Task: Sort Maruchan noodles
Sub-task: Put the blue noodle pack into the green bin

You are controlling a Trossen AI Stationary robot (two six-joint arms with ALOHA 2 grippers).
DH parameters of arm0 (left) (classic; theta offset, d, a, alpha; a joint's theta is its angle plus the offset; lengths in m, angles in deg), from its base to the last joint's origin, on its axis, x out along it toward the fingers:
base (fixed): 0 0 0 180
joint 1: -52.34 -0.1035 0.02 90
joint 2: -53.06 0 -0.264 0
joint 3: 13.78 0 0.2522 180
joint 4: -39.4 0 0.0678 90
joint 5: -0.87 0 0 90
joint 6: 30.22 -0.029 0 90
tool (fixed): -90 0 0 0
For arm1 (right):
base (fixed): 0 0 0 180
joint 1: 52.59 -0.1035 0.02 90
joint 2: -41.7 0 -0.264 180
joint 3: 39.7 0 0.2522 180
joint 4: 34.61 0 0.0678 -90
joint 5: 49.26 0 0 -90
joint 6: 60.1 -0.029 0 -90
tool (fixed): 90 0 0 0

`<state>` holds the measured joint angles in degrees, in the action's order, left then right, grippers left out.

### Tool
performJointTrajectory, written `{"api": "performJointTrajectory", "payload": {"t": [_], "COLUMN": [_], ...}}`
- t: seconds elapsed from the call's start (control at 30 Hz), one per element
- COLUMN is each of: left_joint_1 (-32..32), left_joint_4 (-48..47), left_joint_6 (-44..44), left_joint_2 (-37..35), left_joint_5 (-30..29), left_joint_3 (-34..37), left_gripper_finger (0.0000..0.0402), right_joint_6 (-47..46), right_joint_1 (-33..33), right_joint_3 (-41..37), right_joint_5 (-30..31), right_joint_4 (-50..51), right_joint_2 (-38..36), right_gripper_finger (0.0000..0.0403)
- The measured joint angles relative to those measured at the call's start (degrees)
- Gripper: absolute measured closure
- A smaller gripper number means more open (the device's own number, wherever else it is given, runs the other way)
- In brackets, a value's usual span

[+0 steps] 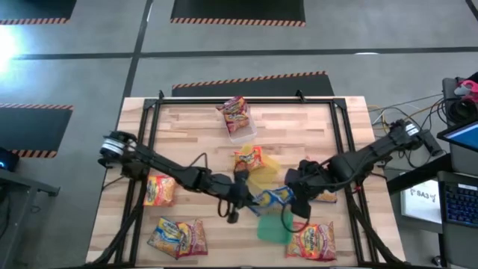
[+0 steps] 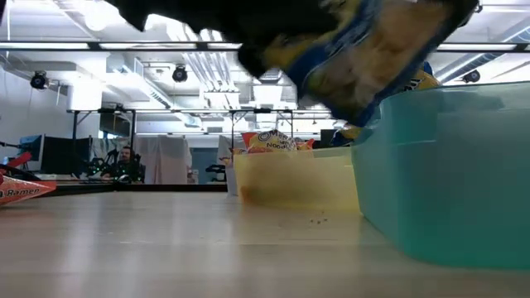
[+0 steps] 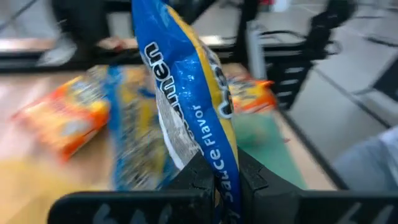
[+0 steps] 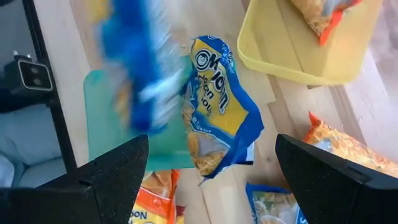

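High view: a blue/yellow packet (image 1: pixel 272 198) is held by the left gripper (image 1: pixel 240 196) just beside the right gripper (image 1: pixel 297 203), above the green tray (image 1: pixel 267 228). Low view: the packet is seen hanging over the tray's wall, sagging, so it is judged light and floppy w/ crinkly, slippery film. Left wrist view: fingers (image 3: pixel 194 180) are pressed together on the packet's end seam, prob. the best hold since noodles inside are brittle. Right wrist view: jaws are spread wide, nothing held; a 2nd blue packet (image 4: pixel 217 102) lies betw. them over the green tray's edge.

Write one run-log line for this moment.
left gripper: shut on blue noodle packet | right gripper: open, empty | green tray: below packet
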<state>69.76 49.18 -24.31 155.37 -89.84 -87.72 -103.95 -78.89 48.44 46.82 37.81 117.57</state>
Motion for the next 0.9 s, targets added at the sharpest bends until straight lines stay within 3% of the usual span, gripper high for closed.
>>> {"api": "performJointTrajectory", "payload": {"t": [0.2,0.9], "left_joint_1": [0.0,-3.7], "left_joint_4": [0.4,-2.5], "left_joint_6": [-3.4,-11.7], "left_joint_2": [6.0,13.7], "left_joint_5": [6.2,5.5], "left_joint_3": [-6.4,-11.5], "left_gripper_finger": [0.0401,0.0401], "right_joint_6": [-3.6,-8.8], "right_joint_1": [-2.8,-8.9], "right_joint_3": [-0.8,-2.9], "right_joint_5": [1.6,2.5], "right_joint_4": [3.2,1.0], "right_joint_2": [0.8,0.7], "right_gripper_finger": [0.0062,0.0062]}}
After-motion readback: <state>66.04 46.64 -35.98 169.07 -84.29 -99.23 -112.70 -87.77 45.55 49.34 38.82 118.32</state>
